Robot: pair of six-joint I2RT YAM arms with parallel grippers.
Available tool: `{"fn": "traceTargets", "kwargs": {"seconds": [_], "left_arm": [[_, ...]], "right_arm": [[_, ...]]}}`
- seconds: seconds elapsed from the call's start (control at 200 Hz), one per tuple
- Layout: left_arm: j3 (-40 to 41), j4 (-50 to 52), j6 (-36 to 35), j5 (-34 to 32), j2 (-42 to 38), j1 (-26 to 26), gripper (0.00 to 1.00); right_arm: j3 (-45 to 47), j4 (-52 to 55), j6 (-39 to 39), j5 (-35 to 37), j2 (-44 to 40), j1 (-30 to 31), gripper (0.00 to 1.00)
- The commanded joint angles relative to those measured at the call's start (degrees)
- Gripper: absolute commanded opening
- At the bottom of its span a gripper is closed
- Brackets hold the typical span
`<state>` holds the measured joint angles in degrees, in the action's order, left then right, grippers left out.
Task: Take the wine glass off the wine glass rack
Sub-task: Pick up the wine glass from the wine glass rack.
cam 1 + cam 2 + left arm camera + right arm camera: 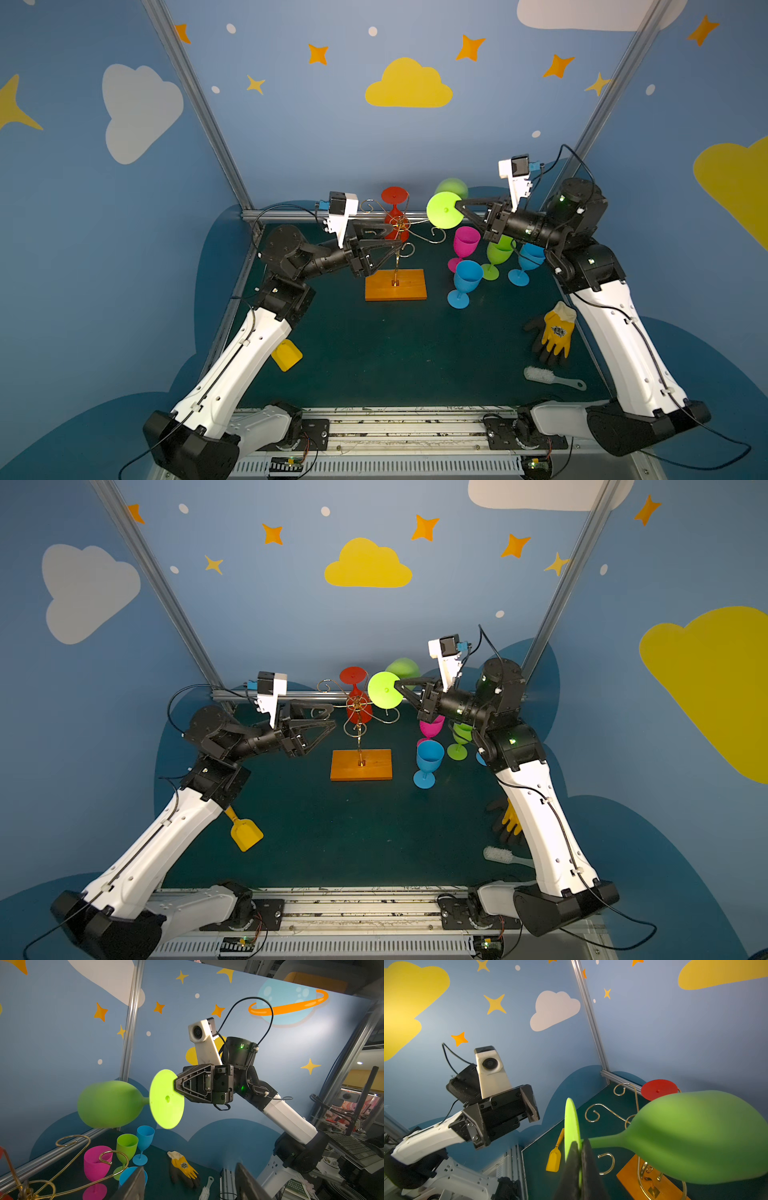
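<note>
While right fingers (588,1167) pinch the foot of the level green wine glass (110,1104), just right of the rack (411,286), left fingers (530,1103) gape.

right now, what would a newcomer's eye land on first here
The lime green wine glass stands out most: it lies on its side in mid-air right of the wine glass rack, the right arm's jaws shut on its round foot. Next, a red wine glass hangs upside down on the rack's far side. Four upright glasses cluster lower down, right of the rack.
</note>
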<state>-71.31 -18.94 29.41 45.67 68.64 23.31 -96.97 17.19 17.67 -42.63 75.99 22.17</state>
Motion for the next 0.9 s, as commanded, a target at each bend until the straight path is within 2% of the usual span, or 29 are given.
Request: {"fn": "traceTargets", "kwargs": {"seconds": [0.0, 0.27, 0.436, 0.641, 0.786, 0.891], "left_arm": [[-2.0, -1.6, 0.5, 2.1, 1.4, 0.7, 0.67], [-3.9, -4.1, 3.3, 3.6, 5.1, 1.2, 0.66], [-4.8, -4.1, 3.8, 4.9, 6.2, 1.8, 0.58], [-5.2, -3.2, 3.9, 5.3, 6.3, 1.9, 0.41], [-4.7, -3.5, 3.9, 5.1, 6.1, 2.0, 0.20], [-4.5, -3.5, 4.2, 4.9, 5.7, 1.9, 0.12]], "right_arm": [[0.5, -0.7, -2.7, -0.2, -1.6, 2.2, 0.00], [2.0, -2.2, -3.9, 0.5, -1.9, 7.4, 0.00], [2.0, -2.7, -4.5, 1.3, -1.1, 9.7, 0.00], [0.9, -1.2, -6.1, 2.1, 0.1, 11.8, 0.00], [1.4, -0.7, -6.5, 2.6, 0.3, 12.4, 0.00], [1.8, -0.4, -6.7, 2.9, 0.2, 12.5, 0.00]]}}
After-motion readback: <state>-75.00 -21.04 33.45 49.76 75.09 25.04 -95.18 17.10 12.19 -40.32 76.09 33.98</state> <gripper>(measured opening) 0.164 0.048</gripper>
